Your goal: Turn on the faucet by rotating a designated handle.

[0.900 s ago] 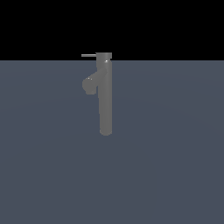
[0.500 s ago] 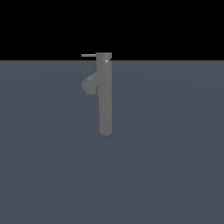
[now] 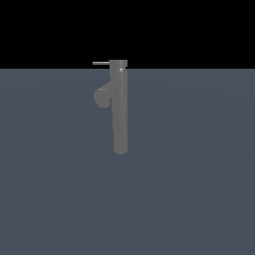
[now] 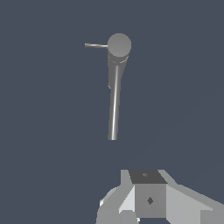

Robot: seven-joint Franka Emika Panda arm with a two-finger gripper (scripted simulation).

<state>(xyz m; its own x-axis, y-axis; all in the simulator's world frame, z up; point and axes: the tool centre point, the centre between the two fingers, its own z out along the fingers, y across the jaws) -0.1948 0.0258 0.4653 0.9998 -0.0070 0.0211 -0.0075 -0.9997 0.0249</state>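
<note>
Tall matte grey cylindrical faucet (image 3: pixel 120 109) upright on slate-blue floor (image 3: pixel 199 189), stubby spout (image 3: pixel 102 96) toward exterior view's left. Thin grey rod handle (image 3: pixel 100 63) jutting from cap, untouched. Gripper (image 4: pixel 131 214) well apart from column, likely staged for approach; finger state cannot be told.

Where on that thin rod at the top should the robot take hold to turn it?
Probably near the free tip of the handle, far from the faucet column, where a push turns it most easily. Coming from above, fingers either side, suits a thin level rod. The gripper is well clear of it.
</note>
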